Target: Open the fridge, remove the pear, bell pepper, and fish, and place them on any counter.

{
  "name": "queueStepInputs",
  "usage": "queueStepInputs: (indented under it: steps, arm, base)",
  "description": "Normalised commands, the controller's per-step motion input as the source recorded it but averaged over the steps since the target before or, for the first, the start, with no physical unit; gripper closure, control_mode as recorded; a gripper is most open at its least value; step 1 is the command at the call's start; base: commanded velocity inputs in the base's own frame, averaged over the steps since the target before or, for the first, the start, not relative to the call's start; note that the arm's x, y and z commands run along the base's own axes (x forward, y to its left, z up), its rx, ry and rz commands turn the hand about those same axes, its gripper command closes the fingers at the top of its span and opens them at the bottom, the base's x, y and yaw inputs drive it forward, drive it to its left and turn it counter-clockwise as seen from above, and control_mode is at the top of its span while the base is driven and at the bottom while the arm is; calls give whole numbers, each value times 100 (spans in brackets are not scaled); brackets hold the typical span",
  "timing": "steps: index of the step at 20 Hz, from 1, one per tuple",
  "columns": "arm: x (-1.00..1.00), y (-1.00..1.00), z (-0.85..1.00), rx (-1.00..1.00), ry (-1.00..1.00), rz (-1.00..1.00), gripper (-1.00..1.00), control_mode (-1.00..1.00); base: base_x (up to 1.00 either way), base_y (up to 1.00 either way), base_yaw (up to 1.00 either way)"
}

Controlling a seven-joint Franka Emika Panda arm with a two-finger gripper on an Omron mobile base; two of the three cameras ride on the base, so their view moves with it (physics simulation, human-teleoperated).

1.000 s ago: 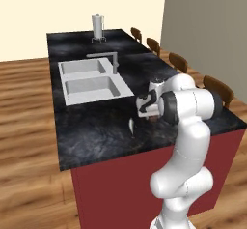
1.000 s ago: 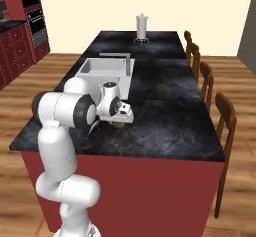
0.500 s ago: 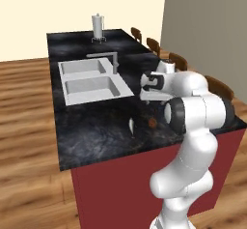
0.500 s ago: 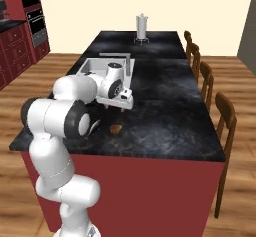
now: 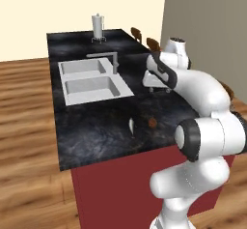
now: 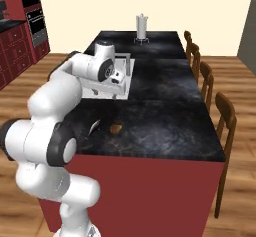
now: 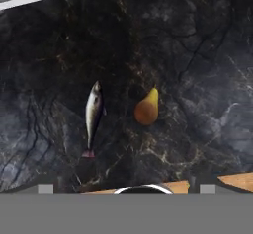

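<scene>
The pear (image 7: 147, 109), brownish with a yellow neck, lies on the black marbled counter (image 7: 197, 55) with the slim silvery fish (image 7: 93, 114) beside it, the two apart. Both rest near the counter's front edge: pear (image 5: 152, 122) (image 6: 116, 129), fish (image 5: 131, 125) (image 6: 93, 127). My gripper (image 5: 157, 84) (image 6: 109, 88) hangs above the counter beside the sink, well clear of both, open with nothing in it. The fridge and the bell pepper are out of view.
A double steel sink (image 5: 91, 80) with a faucet (image 5: 114, 61) takes the counter's middle. A steel canister (image 6: 142, 27) stands at the far end. Wooden chairs (image 6: 225, 116) line the far long side. Red cabinets with an oven (image 6: 34, 23) stand at the back left.
My hand has risen from just over the pear and swung back toward the sink. The pear and the fish stay where they lay on the counter.
</scene>
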Motion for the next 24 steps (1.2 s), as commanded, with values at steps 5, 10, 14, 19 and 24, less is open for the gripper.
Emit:
queueStepInputs:
  steps: [5, 10, 14, 19, 24]
  arm:
    - [-100, 20, 87, -5, -18, 9, -100, -100]
    - [-100, 19, 79, -11, -31, 7, -100, -100]
    - [-100, 7, 29, -6, -23, 2, -100, -100]
    - [-97, 0, 5, 0, -9, 0, -100, -100]
    - [-73, -1, 7, 0, 0, 0, -100, -100]
  base:
    - [0, 0, 0]
    - [0, 0, 0]
    - [0, 0, 0]
    - [0, 0, 0]
    - [0, 0, 0]
